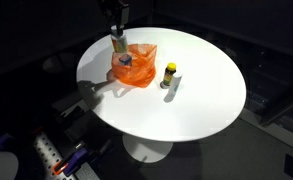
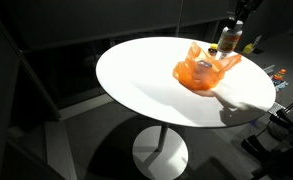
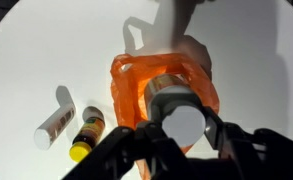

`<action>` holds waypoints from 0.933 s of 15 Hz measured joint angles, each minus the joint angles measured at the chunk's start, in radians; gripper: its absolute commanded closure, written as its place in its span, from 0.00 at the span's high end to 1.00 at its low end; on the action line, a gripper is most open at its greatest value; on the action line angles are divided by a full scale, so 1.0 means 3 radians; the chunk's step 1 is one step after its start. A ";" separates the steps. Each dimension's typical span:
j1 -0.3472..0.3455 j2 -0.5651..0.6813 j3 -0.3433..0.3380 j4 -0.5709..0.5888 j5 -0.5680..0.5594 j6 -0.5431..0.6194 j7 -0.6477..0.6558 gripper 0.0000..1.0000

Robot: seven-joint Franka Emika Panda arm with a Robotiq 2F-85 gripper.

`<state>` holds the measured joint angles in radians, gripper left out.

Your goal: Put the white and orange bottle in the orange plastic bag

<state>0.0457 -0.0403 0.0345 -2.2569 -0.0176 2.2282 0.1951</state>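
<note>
The orange plastic bag (image 1: 136, 70) lies crumpled with its mouth open on the white round table (image 1: 201, 100). It shows in both exterior views (image 2: 201, 70) and in the wrist view (image 3: 131, 95). My gripper (image 3: 184, 126) is shut on the white and orange bottle (image 3: 169, 92), fingers on either side near its pale round cap. It holds the bottle upright just above the bag's opening. In the exterior views the bottle (image 1: 117, 44) (image 2: 227, 39) hangs under the gripper (image 1: 116, 32) (image 2: 236, 22), its lower end at the bag's far rim.
A small dark bottle with a yellow cap (image 1: 169, 73) (image 3: 86, 130) stands beside the bag, also seen behind it (image 2: 251, 44). A white tube (image 3: 54, 125) stands next to it. A small grey thing (image 1: 125, 58) sits in the bag. Cluttered items lie below the table edge (image 1: 61, 160).
</note>
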 measured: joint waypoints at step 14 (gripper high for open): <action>-0.0111 0.0040 -0.0109 -0.0062 0.0049 0.0145 -0.0040 0.19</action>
<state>0.0126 -0.0284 0.0019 -2.2754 -0.0030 2.2718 0.1831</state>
